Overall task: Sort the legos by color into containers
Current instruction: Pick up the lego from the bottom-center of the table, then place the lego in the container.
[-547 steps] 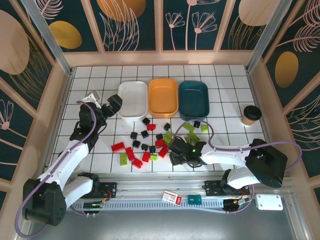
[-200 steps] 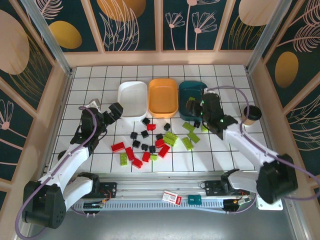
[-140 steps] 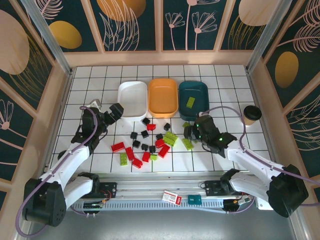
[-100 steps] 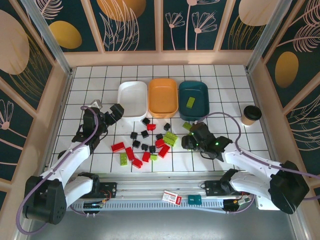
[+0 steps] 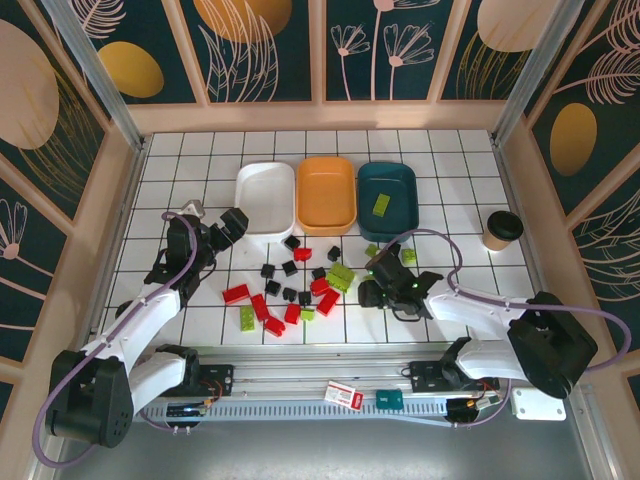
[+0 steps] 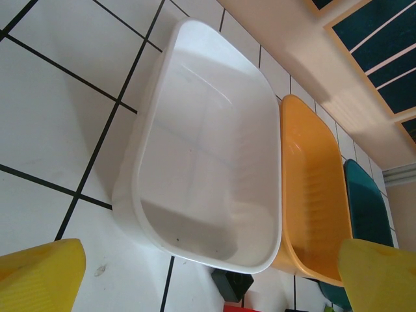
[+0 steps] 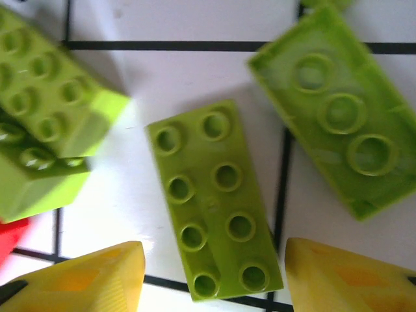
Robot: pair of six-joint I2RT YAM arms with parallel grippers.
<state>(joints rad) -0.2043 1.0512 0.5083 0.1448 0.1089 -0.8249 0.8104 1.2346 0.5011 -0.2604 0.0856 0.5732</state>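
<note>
The right fingers [image 7: 84,276] stand released astride a flat lime-green brick [image 7: 211,201], likely poised to clench it for the teal tray [image 5: 395,178], which holds one green brick [image 5: 381,204]. The left fingers [image 6: 39,276] hang spread and empty by the white tray [image 6: 195,140]; loose legos [image 5: 290,285] litter the white gridded surface [image 5: 460,200], walled by dark floral panels [image 5: 400,50].

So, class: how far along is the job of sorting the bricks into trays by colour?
Done: one green brick lies in the teal tray. In hand: the right gripper hangs open astride a second green brick, not yet gripped. Left: the white tray and orange tray are empty, red bricks, black bricks and more green ones lie loose, and the left gripper is open, holding nothing.
</note>
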